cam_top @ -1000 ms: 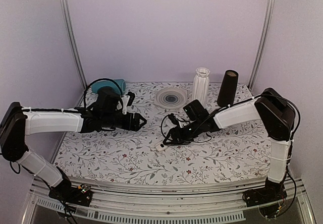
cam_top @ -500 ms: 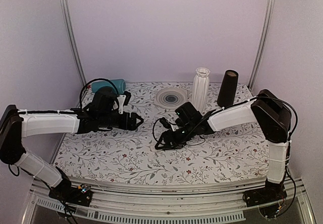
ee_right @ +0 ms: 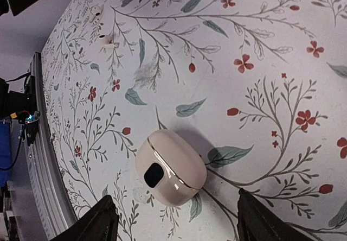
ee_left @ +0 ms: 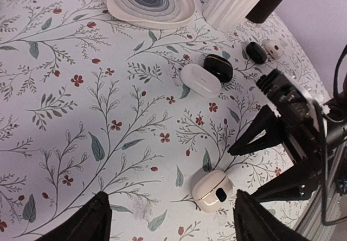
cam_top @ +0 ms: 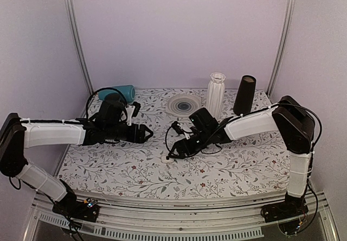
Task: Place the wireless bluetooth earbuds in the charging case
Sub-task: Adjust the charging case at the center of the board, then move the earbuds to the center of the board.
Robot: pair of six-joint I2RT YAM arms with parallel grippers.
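Two arms are out over the floral table (cam_top: 246,162), and one charging case (ee_right: 171,167) is the centre of it all. It lies flat on the table, lid down along its seam, a dark patch on its face. The right gripper (cam_top: 174,148) hangs low by it, jaws spread wide and holding nothing. In the right wrist view the case sits between the two fingertips, touching neither.

Count the earbuds (ee_right: 97,10): two, tiny and white, close together at 11 o'clock from the case in that same view, well apart from it and out on the bare table. The left gripper (cam_top: 144,133) hovers at about 9 o'clock from the right one, jaws released too, empty.

From the left wrist camera, at 12 o'clock from the case, sits one white oval pod (ee_left: 200,80) with one black pod (ee_left: 218,68) just beside it. Further on toward 1 o'clock is a second black pod (ee_left: 255,52), with one small pale pod (ee_left: 272,48) next to it.

Along the back edge — one swirled plate (cam_top: 183,105), one white ribbed vase (cam_top: 216,93), one black tumbler (cam_top: 244,95), and one teal cup (cam_top: 121,92) on its side at the table's 10 o'clock corner.
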